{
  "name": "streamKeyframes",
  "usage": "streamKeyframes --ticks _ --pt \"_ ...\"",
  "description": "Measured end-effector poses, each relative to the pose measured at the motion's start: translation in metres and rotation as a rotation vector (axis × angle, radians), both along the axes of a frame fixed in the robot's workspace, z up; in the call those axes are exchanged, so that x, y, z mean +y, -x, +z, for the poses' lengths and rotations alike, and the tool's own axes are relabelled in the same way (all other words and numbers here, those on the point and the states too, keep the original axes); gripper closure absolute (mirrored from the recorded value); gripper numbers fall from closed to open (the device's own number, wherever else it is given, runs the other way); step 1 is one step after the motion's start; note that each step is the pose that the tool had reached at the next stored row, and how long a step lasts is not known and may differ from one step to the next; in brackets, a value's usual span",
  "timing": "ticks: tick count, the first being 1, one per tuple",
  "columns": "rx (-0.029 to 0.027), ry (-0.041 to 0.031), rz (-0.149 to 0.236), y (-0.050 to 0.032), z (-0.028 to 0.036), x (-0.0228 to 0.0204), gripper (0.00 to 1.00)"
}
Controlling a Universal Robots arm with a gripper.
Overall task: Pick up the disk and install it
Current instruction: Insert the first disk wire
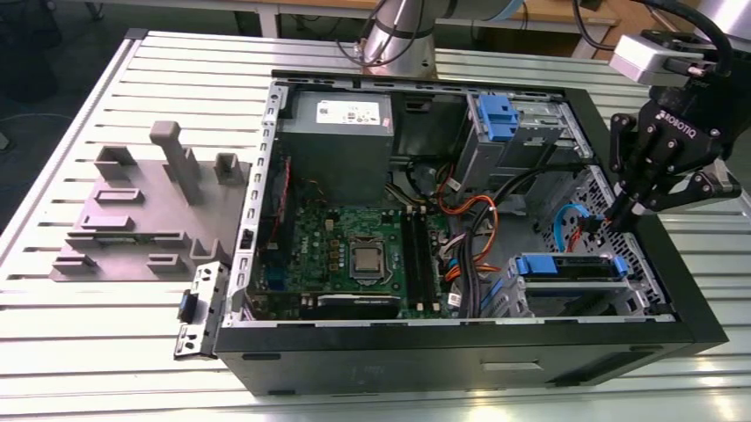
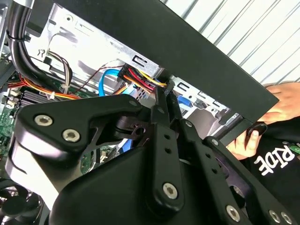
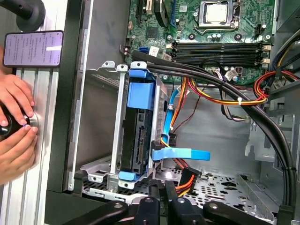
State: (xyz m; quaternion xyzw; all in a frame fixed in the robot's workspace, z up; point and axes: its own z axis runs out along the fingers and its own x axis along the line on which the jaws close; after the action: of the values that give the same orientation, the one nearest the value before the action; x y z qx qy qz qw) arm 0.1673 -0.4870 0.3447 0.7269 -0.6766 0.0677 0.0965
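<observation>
Hovering over the open PC case [image 1: 692, 325], at its far edge on the exterior view's right, the gripper [image 1: 618, 214] has its jaws drawn together to a narrow tip with nothing between them. They point down at the orange-and-yellow power connector [image 3: 186, 179] and the blue SATA cable [image 3: 180, 153], right by the jaw tips in the first wrist view. The disk [image 3: 139, 140] sits just beyond those cables from the jaws, edge-on in its blue carrier rails [image 3: 140, 89] inside the grey metal drive cage [image 3: 121, 117]; in the exterior view it lies below the jaws, nearer the case's front corner. Judgement: the disk looks seated in the cage already, so the step in hand is the tail end of install, either final seating or cabling, not pickup. Any next move needs the jaws clear of the cable bundle before pressing or gripping. A person's hands [image 3: 14, 131] rest on the desk [image 1: 70, 290] outside the case wall.
</observation>
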Motion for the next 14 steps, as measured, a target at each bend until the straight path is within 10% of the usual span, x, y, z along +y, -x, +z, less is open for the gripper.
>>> streamKeyframes --ticks 14 --pt "0.0 0.0 0.0 0.0 -0.0006 0.0 0.7"
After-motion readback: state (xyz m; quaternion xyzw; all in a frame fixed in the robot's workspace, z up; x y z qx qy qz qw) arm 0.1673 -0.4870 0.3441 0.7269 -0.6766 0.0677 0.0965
